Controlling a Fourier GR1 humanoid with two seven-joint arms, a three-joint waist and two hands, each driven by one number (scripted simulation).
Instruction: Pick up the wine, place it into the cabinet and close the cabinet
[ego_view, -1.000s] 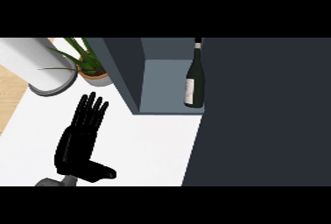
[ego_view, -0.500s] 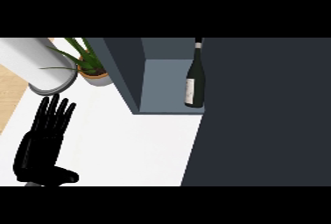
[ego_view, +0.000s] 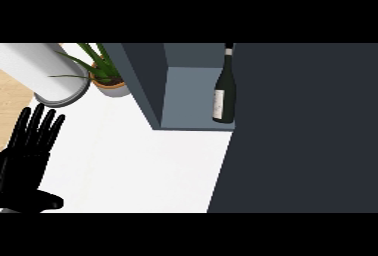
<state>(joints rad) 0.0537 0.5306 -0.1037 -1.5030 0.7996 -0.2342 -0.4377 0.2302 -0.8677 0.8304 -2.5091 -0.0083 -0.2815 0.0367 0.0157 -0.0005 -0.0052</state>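
White bench (ego_view: 148, 170) fills the lower middle, smooth and matte, and a broad dark slate cabinet door (ego_view: 303, 130) blocks the whole right side, hiding whatever lies behind it. Inside the open blue-grey cabinet (ego_view: 184, 85) stands the dark glass wine bottle (ego_view: 224, 92), upright, long axis vertical, neck up and cut off at the top edge, pale label on its body. Left hand (ego_view: 29, 145) sits low left, fingers straight and released, holding nothing. Right hand out of sight. Behind: a glossy white cylinder (ego_view: 40, 70) and a spiky green potted plant (ego_view: 103, 75).
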